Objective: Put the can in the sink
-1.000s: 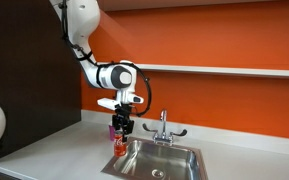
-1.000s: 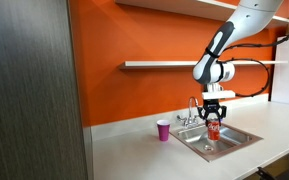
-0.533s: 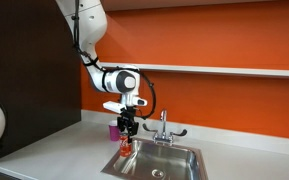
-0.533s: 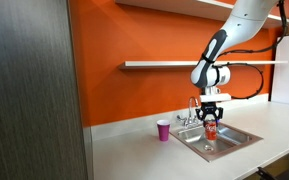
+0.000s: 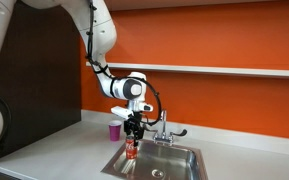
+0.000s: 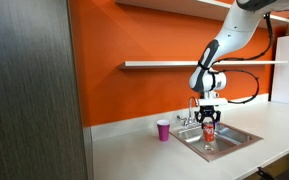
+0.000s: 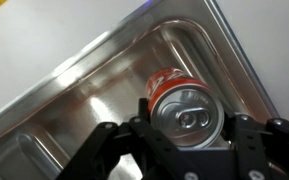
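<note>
The red can [image 7: 184,108] with its silvery top hangs upright between the black fingers of my gripper [image 7: 187,125], which is shut on it. Below it in the wrist view lies the stainless steel sink [image 7: 74,110], so the can is over the basin. In both exterior views the gripper [image 5: 133,138] [image 6: 209,122] points straight down, holding the can [image 5: 131,149] [image 6: 209,131] low over the sink [image 5: 174,160] [image 6: 234,137], near its edge on the side of the pink cup. The can hangs clear of the basin floor.
A pink cup [image 5: 114,130] [image 6: 163,130] stands on the white counter [image 5: 54,150] beside the sink. A chrome faucet [image 5: 164,128] [image 6: 193,108] with two side handles rises behind the basin. An orange wall with a shelf [image 6: 154,65] runs behind.
The arm has carried the can sideways a short way over the basin and lowered it. The grip stayed shut on the can.
</note>
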